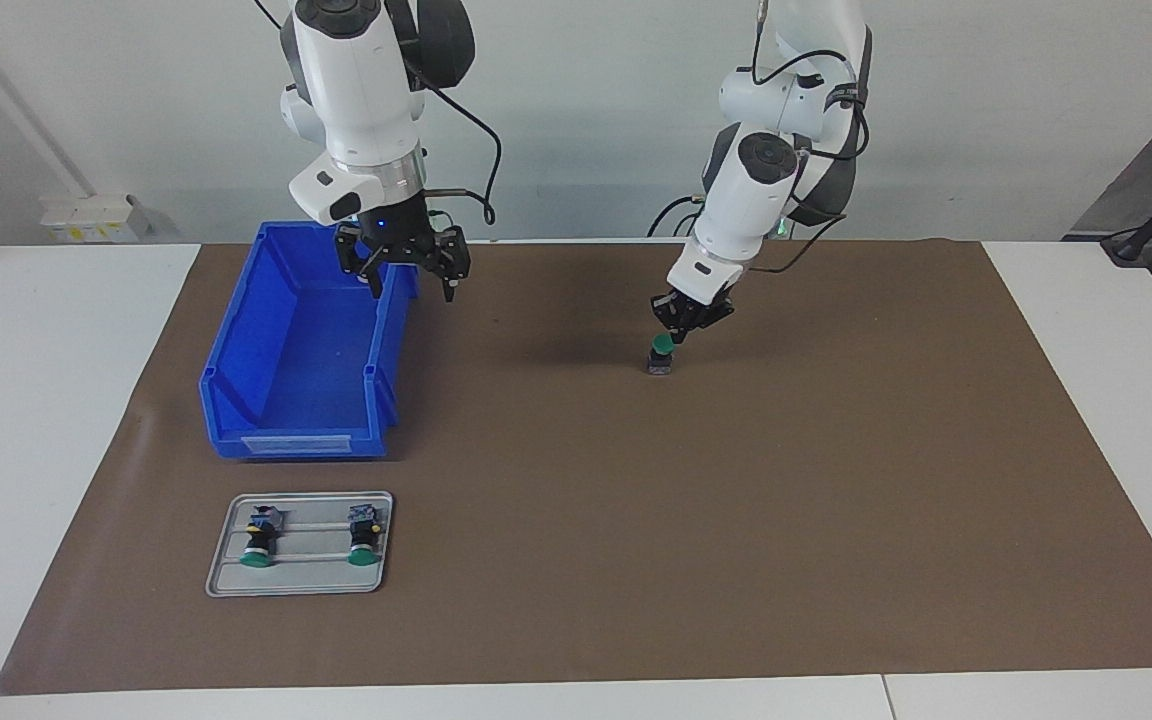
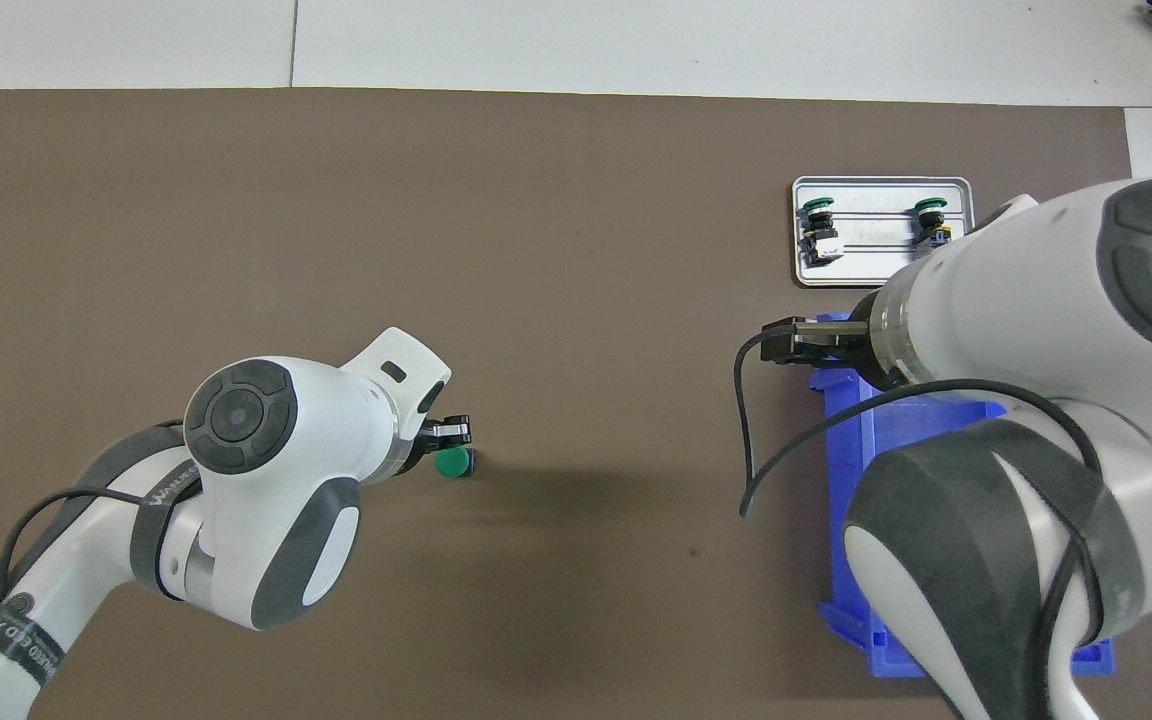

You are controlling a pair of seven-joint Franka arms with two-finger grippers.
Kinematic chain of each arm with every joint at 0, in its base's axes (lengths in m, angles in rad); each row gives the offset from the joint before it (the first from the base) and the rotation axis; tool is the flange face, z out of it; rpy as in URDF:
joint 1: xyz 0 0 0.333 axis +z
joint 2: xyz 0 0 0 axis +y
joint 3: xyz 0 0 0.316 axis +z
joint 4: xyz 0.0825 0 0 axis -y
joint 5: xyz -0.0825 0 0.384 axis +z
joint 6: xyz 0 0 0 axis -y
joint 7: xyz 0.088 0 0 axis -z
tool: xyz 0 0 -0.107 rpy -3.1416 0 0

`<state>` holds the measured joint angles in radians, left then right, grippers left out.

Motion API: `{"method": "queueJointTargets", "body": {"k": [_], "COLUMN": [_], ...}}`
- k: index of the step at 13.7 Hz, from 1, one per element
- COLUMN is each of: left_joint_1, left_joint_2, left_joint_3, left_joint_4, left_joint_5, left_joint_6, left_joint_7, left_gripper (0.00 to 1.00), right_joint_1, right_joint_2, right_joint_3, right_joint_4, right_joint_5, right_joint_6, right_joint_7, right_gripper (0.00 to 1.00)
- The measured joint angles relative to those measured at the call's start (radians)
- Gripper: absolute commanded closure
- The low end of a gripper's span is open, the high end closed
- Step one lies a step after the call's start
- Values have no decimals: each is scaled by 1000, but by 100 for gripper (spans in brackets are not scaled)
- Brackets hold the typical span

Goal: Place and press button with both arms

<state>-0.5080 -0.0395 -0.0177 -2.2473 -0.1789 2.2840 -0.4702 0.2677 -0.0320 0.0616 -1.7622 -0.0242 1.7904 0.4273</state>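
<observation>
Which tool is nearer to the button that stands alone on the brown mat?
The left. The left tool, shut, is just beside the button, at its green cap. The right tool, open, hangs over the edge of the blue bin, toward the right arm's end.

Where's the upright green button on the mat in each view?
Facing view: the button stands mid-mat, upper centre, just beside the shut left gripper.
Overhead view: the button sits centre-left, at that gripper's tip.
Shared landmark: the blue bin, toward the right arm's end.
</observation>
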Motion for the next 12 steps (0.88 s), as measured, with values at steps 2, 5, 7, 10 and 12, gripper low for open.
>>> {"method": "queueJointTargets", "body": {"k": [2, 5, 7, 10, 12], "left_joint_1": [-13, -17, -17, -21, -22], "left_joint_2": [2, 16, 19, 19, 19], "left_joint_3": [-1, -2, -2, -2, -2], "left_joint_4": [-20, -29, -30, -36, -38], "left_joint_5": [0, 0, 0, 0, 1], "left_joint_6": [35, 63, 64, 64, 66], "left_joint_7": [0, 0, 0, 0, 0], "left_gripper": [100, 100, 100, 100, 100], "right_joint_1": [0, 0, 0, 0, 0], "right_joint_2": [0, 0, 0, -1, -1], "right_joint_3": [0, 0, 0, 0, 0], "right_joint_4": [-1, -1, -2, -3, -5], "right_joint_5": [0, 0, 0, 0, 0], "right_joint_6": [0, 0, 0, 0, 0], "right_joint_7": [0, 0, 0, 0, 0], "right_gripper": [3, 3, 3, 3, 3]}}
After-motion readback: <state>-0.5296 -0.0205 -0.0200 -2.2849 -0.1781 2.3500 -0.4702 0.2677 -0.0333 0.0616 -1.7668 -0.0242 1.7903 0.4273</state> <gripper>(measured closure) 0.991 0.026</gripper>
